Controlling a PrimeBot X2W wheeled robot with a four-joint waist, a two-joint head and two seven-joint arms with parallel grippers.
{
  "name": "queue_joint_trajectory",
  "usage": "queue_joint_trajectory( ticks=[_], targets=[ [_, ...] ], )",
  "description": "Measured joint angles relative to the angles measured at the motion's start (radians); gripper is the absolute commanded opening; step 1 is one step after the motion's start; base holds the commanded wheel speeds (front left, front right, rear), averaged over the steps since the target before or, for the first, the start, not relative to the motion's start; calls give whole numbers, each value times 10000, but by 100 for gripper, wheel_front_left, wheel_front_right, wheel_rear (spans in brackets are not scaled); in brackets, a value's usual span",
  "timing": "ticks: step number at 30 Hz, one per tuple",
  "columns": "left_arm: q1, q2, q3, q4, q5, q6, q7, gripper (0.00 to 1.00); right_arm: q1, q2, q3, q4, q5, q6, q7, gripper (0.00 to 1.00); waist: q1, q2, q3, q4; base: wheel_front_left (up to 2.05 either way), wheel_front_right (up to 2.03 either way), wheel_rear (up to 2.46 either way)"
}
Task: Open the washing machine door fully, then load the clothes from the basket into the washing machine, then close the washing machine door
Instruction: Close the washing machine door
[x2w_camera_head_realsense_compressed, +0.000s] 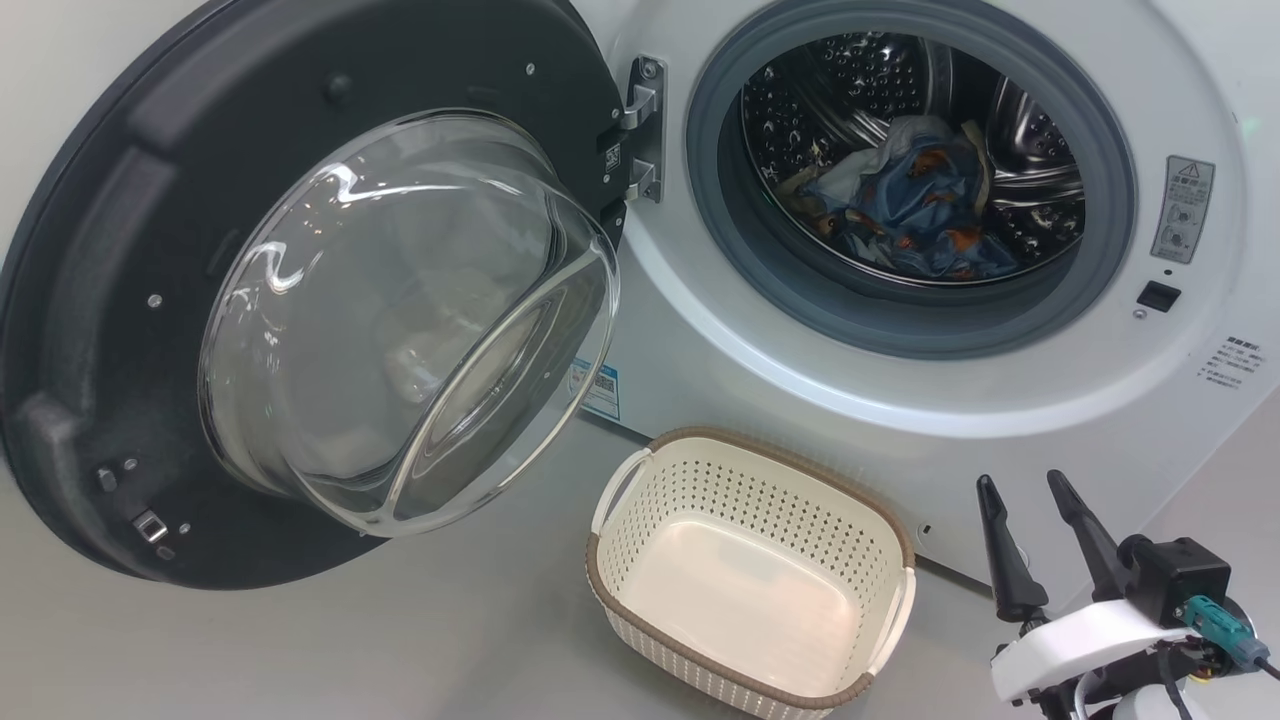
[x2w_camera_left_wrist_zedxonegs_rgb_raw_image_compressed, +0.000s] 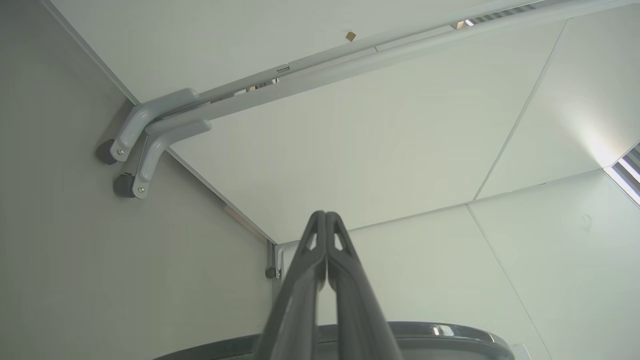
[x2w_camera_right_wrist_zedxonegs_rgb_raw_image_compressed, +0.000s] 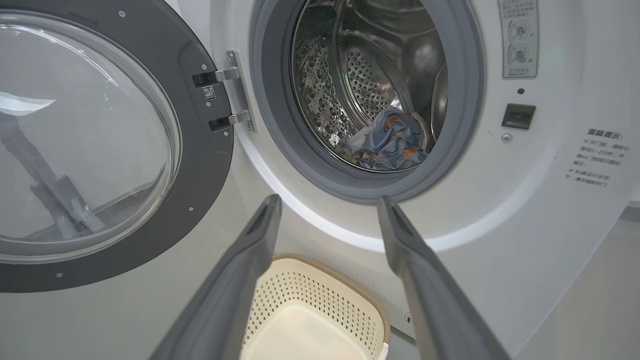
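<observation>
Door (x2w_camera_head_realsense_compressed: 80, 350): swung wide.
Clothes (x2w_camera_head_realsense_compressed: 905, 215): in drum (x2w_camera_head_realsense_compressed: 850, 80) (basket (x2w_camera_head_realsense_compressed: 740, 480) below).
Left pincer (x2w_camera_left_wrist_zedxonegs_rgb_raw_image_compressed: 326, 216): pressed together.
Right pincer (x2w_camera_head_realsense_compressed: 1020, 482): wide, holding nothing.

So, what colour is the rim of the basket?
Brown, woven-looking; the basket itself is cream. Best in the head view.

Washing machine door (x2w_camera_head_realsense_compressed: 90, 330): black rim, clear glass centre. Washing machine (x2w_camera_head_realsense_compressed: 900, 400): white body, grey gasket (x2w_camera_head_realsense_compressed: 715, 190), shiny steel drum (x2w_camera_head_realsense_compressed: 860, 75) dotted with holes, small blue label sticker (x2w_camera_head_realsense_compressed: 603, 388) low on the left. Clothes (x2w_camera_head_realsense_compressed: 915, 215): light blue with orange-brown print, one cream piece. Basket (x2w_camera_head_realsense_compressed: 700, 490): cream, hole-grid pattern on walls, brown woven-look rim. Right gripper (x2w_camera_head_realsense_compressed: 1020, 480): dark grey fingers, white housing. Floor (x2w_camera_head_realsense_compressed: 300, 650): plain grey.
</observation>
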Motion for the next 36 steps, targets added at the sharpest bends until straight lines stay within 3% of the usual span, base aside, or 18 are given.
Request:
queue_joint_trajectory(
  ticks=[11,17,27,36],
  targets=[
    [-1209,1344,431,1701,-1728,186,2048,0,12,-19,-4,-2,0,0,0,100,0,0,22,-35,0,0,0],
    [-1909,1990,514,2688,-1705,445,2418,0,37,-115,-19,2,0,0,0,100,0,1,71,-70,0,0,0],
    [-2301,2663,700,3875,-1632,600,2663,0,66,-178,81,4,0,0,0,100,0,0,113,-400,0,0,0],
    [-2796,2667,516,4311,-1965,328,3482,0,195,-203,8,17,0,0,0,100,0,0,109,-822,0,0,0]
  ],
)
